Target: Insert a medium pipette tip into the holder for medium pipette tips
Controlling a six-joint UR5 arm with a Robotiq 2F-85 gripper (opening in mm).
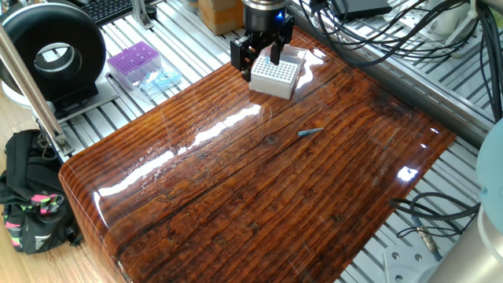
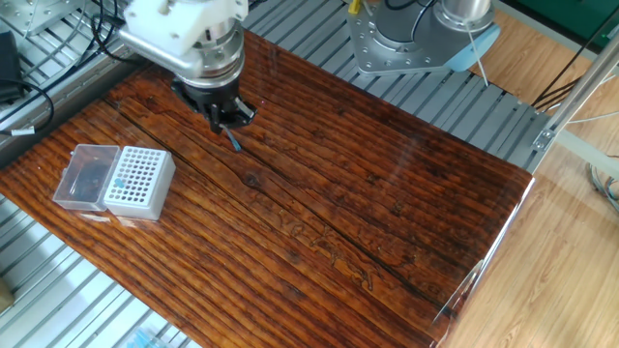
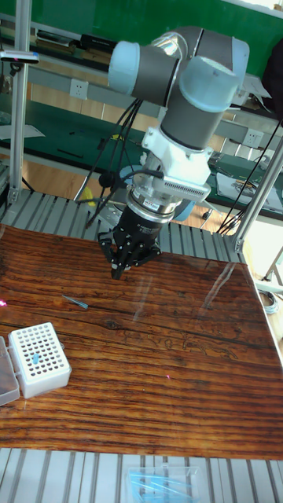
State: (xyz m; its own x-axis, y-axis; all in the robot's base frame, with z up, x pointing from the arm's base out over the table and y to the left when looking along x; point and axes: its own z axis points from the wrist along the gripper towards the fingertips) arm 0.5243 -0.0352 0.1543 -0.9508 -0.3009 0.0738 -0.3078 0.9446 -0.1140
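Observation:
The medium pipette tip (image 1: 310, 133) lies flat on the dark wooden table, a thin blue-grey cone (image 2: 233, 142) (image 3: 75, 301). My gripper (image 1: 262, 67) hangs over the table close to it, fingers pointing down and apart, open with nothing between them (image 2: 225, 121) (image 3: 119, 269). In the tall fixed view the gripper is a little right of and above the tip. The holder for medium pipette tips (image 2: 138, 182) is a white box with a grid of holes (image 1: 275, 75) (image 3: 39, 357). Its clear lid (image 2: 85, 176) lies beside it, and one blue tip (image 3: 35, 359) stands in the grid.
A purple tip rack (image 1: 134, 63) and a pale blue packet (image 1: 161, 79) rest on the slatted bench beyond the table. Also around it are a black round device (image 1: 53, 56), a black bag (image 1: 31, 196), loose cables (image 1: 424, 220) and the arm's base (image 2: 416, 39).

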